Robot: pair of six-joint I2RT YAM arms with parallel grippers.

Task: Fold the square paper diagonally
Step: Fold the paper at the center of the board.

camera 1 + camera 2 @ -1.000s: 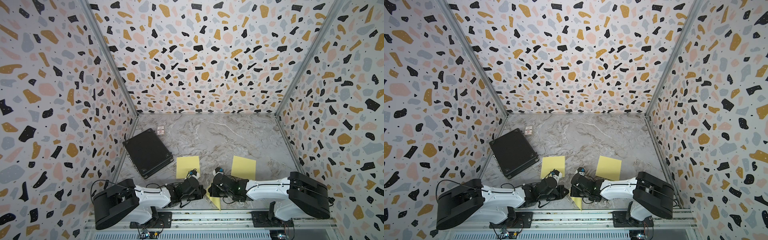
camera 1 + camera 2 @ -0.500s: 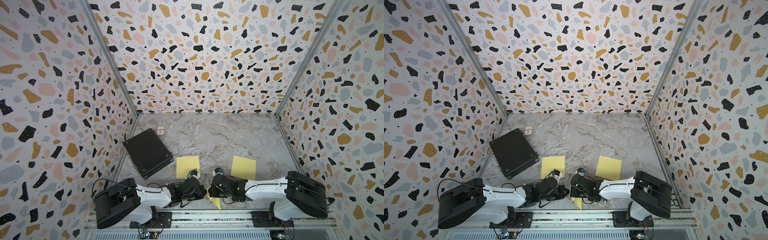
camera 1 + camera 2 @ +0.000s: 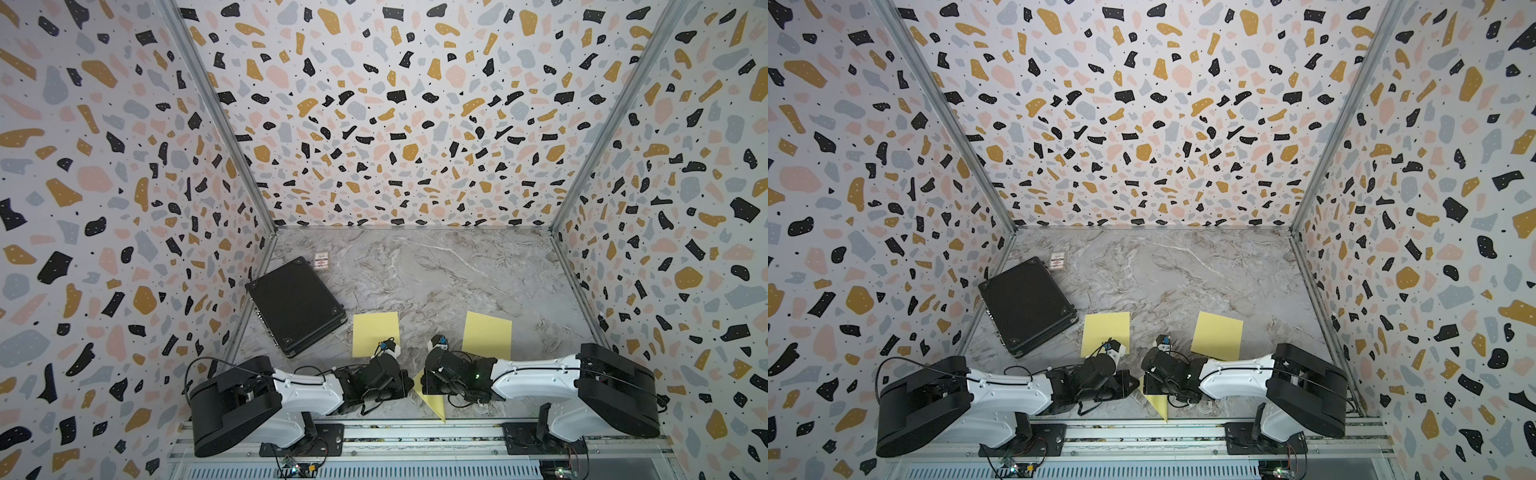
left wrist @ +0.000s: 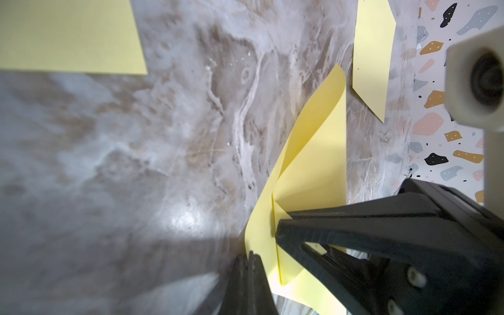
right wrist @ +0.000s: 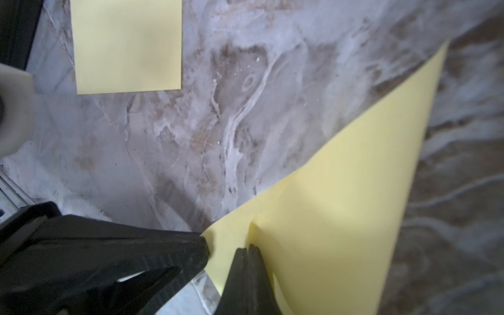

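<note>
Your yellow square paper [image 4: 308, 174] sits near the front edge of the worktop [image 3: 436, 282] between the arms, bent over but not creased, with left fingers [image 4: 249, 268] and right fingers [image 5: 249, 261] both pinched shut on it, so flattening remains.

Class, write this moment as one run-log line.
left gripper: shut on yellow paper | right gripper: shut on yellow paper | fold: uncreased
</note>
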